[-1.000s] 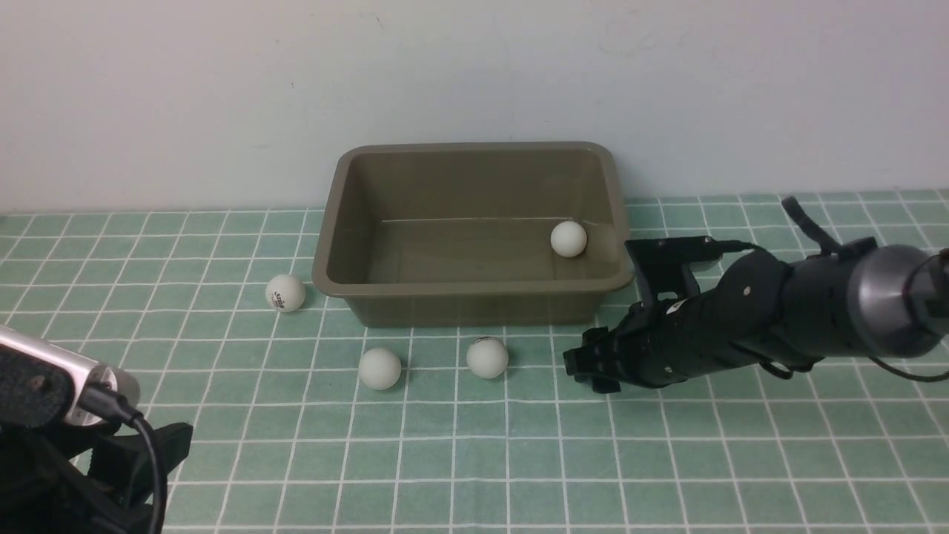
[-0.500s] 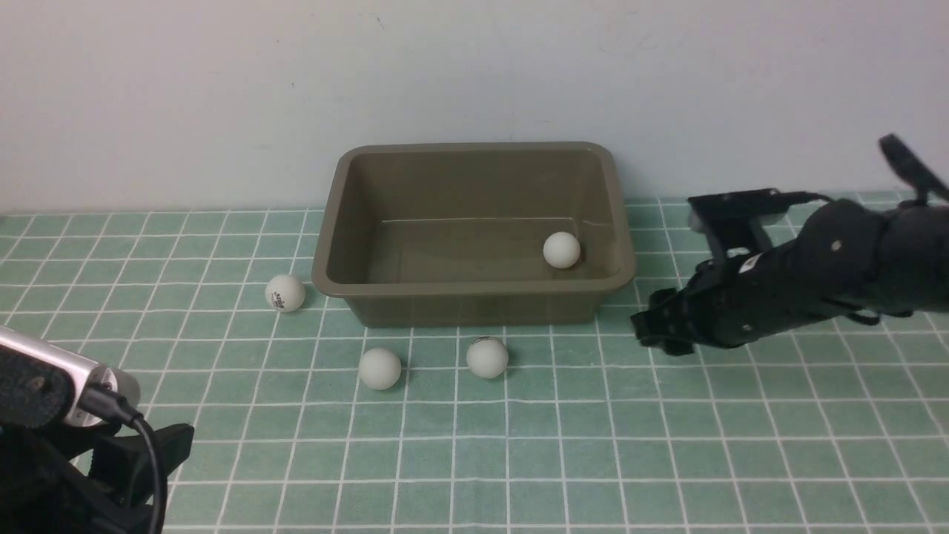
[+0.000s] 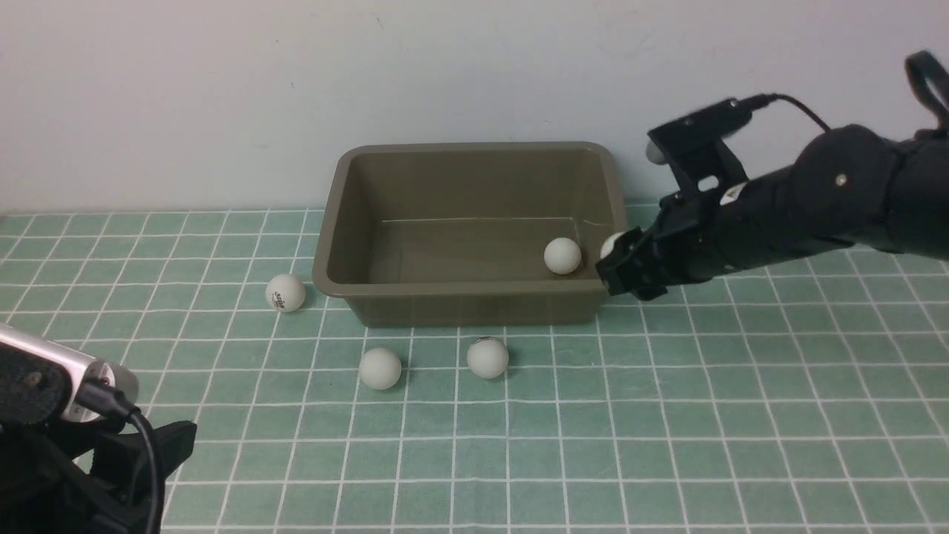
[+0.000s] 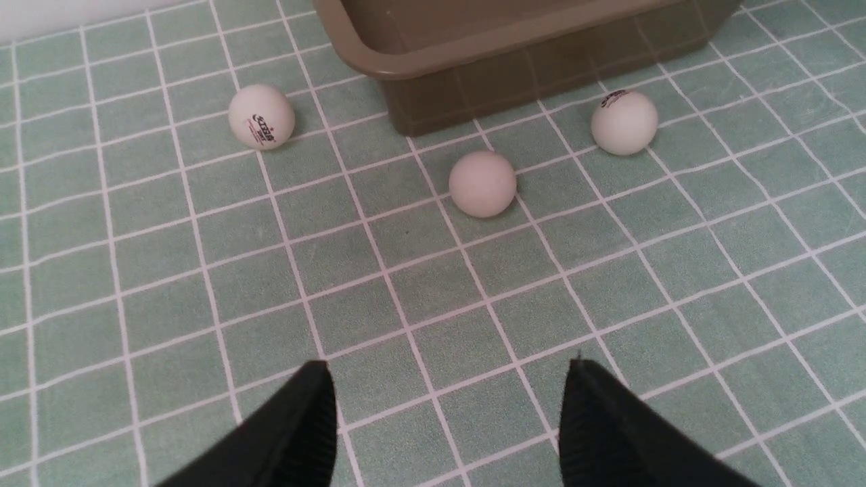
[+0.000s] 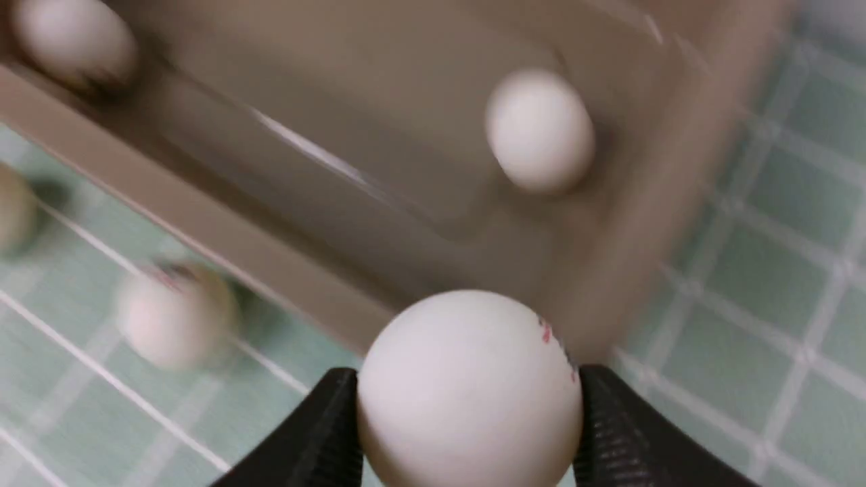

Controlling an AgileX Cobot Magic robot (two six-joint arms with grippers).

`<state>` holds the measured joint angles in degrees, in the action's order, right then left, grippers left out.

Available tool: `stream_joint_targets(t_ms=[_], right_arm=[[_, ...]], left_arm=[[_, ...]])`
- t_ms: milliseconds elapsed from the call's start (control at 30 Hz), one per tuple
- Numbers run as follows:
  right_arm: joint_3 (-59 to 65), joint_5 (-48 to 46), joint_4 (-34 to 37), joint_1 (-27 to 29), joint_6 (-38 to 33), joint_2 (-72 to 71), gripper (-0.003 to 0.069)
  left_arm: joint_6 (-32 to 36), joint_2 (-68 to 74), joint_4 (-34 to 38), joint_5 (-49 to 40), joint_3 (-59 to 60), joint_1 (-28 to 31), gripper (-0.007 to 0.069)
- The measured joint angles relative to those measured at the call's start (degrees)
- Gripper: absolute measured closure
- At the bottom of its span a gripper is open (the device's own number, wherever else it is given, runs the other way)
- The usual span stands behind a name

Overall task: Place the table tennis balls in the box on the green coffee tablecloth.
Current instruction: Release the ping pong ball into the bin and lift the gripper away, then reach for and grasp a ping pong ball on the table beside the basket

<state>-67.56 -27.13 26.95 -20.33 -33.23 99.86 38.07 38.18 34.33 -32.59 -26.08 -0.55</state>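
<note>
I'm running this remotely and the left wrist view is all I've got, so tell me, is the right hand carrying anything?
Observer: Yes, the right hand is shut on a matte white ball with a small red mark.
Operator: Where is that in relation to the olive-brown plastic box?
Observer: The front view shows it at the box's right end, close to the rim.
Operator: I can't see the box's floor. Any balls in there?
Observer: Two show in the right wrist view: one white ball near the right end, another white ball farther along, close to the near wall.
</note>
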Motion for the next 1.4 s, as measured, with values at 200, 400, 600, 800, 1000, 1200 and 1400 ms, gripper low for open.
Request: stream_joint_targets(t_ms=[200, 400, 600, 800, 1000, 1200, 1400], right_arm=[[-5.17, 0.05, 1.23, -2.26, -0.77, 0.10, 0.0298], [-10.61, 1.28, 2.19, -2.20, -1.32, 6.38, 0.0298], [-17.53, -1.13, 2.20, -2.20, -4.78, 15.20, 0.0298], [-19.35, -2.90, 2.20, -2.20, -7.84, 16.60, 0.0235], [-20.55, -5.42, 2.03, -1.78, -8.36, 14.77, 0.0139], [-20.68, -17.70, 0.16, -0.06, -5.17, 4.94, 0.0159], [-20.86, -23.93, -2.53, 0.01, -2.01, -3.68, 0.0197]], left_arm=[[0.00, 0.00, 0.00, -0.05, 0.00, 0.00, 0.0218], [0.00, 0.00, 0.00, -0.05, 0.00, 0.00, 0.0218], [0.00, 0.00, 0.00, -0.05, 0.00, 0.00, 0.0218], [0.00, 0.00, 0.00, -0.05, 0.00, 0.00, 0.0218], [0.00, 0.00, 0.05, -0.10, 0.00, 0.00, 0.0218], [0.00, 0.00, 0.92, -0.10, 0.00, 0.00, 0.0218], [-0.26, 0.00, 2.43, 0.16, 0.00, 0.00, 0.0218]])
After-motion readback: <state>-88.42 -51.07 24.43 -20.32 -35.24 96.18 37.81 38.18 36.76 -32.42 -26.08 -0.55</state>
